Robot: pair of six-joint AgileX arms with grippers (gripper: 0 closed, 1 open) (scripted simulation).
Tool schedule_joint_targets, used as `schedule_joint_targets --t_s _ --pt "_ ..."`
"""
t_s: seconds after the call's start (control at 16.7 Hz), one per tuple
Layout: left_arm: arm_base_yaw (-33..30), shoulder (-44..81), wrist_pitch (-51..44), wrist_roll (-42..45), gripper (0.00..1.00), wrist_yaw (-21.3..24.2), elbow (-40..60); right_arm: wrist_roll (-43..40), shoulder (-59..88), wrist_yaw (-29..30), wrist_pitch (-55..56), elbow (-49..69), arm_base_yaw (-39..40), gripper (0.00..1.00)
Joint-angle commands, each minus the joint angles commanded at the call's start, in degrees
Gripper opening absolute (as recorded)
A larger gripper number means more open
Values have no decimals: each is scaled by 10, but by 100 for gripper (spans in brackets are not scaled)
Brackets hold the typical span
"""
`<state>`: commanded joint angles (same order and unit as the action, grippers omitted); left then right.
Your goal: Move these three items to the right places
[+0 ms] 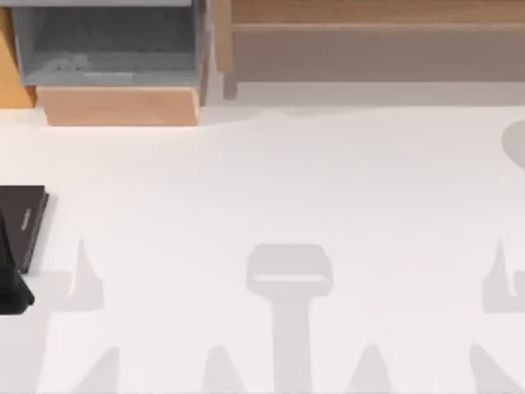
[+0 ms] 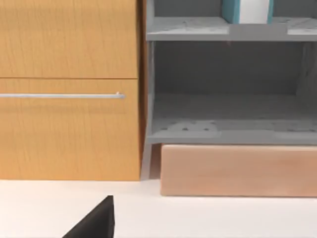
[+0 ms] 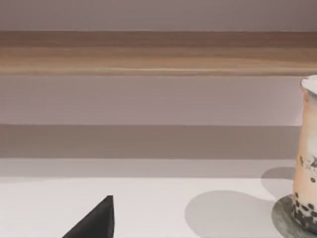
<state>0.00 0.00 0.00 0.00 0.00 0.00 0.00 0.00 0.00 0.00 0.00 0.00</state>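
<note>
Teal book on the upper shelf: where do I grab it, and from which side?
Clamp the teal book across its two covers, near the bottom, coming straight in from the open front of the upper grey shelf. It stands upright there, white page edges facing out, so the covers offer flat parallel faces for the jaws. Its top is out of frame.

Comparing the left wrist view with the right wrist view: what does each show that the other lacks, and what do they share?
Left wrist view alone: an orange wooden cabinet front with a thin metal handle bar, a grey shelf unit beside it, a teal-covered book standing upright on the upper shelf, and a light wooden block beneath the unit.

Right wrist view alone: a bubble tea cup standing on a round grey coaster, with a long wooden rail behind.

Shared: the white table and a dark wedge at the lower edge.
</note>
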Motion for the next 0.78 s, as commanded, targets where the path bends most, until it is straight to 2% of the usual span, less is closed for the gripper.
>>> schedule_joint_targets --t_s 0.42,0.6,0.78 --pt "-3 18 9 1 100 -2 17 0 0 0 0 0 0 100" --pt "-15 91 43 3 100 -7 80 0 0 0 0 0 0 100" --pt "-33 218 93 4 100 -17 176 0 0 0 0 0 0 100"
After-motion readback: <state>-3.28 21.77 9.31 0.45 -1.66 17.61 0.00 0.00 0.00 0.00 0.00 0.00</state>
